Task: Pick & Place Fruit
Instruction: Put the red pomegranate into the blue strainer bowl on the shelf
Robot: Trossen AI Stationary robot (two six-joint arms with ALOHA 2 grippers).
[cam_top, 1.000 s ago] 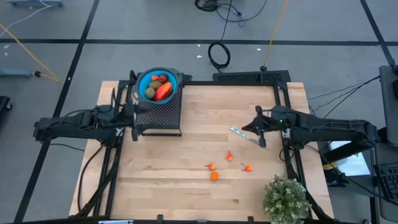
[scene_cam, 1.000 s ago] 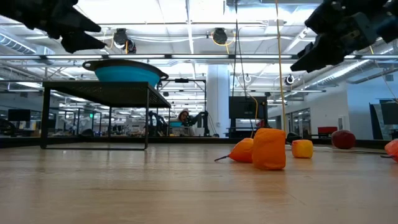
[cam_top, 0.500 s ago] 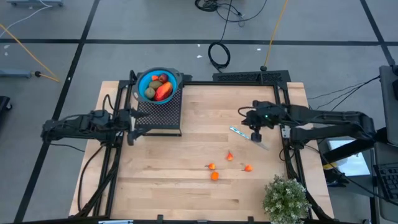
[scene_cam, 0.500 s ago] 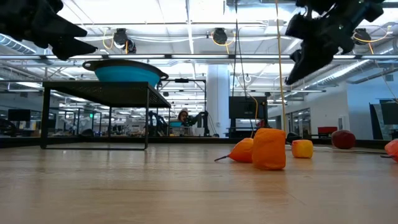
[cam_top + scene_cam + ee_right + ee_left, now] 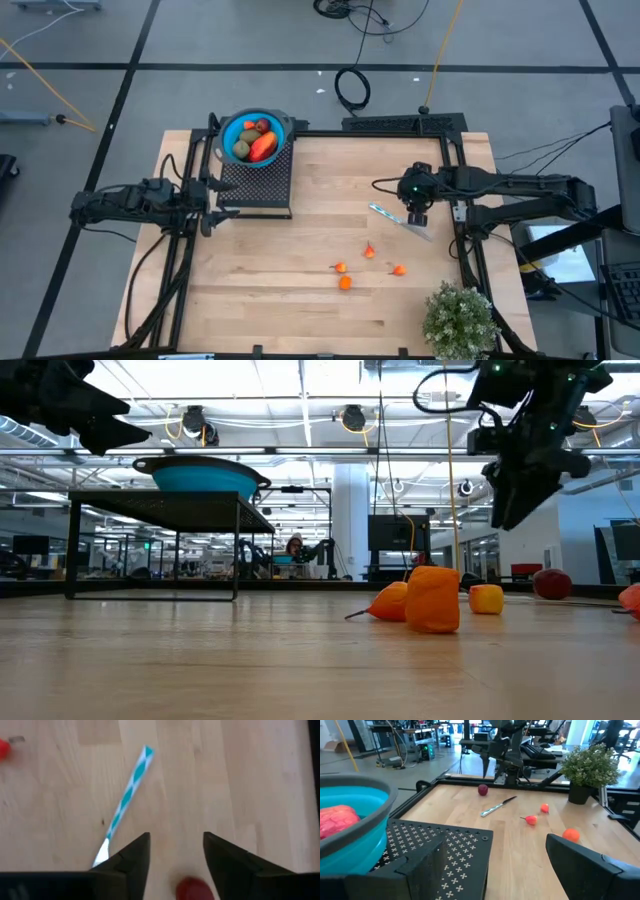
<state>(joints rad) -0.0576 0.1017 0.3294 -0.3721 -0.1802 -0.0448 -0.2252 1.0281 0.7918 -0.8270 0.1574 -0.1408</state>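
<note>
Fruit: several pieces are sitting in the blue bowl [image 5: 253, 136] on the black rack [image 5: 258, 180]; four tiny orange pieces [image 5: 345, 283] are lying loose on the table [image 5: 300, 310], beyond my right fingers.
Dark red fruit [image 5: 196, 889]: it is lying on the wood directly below the gap between my right fingers, untouched.
Right gripper [image 5: 172, 856]: I am hanging it above the table, jaws partly parted, gripping nothing.
Utensil [image 5: 125, 802]: it is lying just beside my right fingers.
Left gripper [image 5: 207, 207]: I am waiting beside the rack, fingers spread wide, empty.
Potted plant [image 5: 460, 318]: it is standing at the table's edge.
</note>
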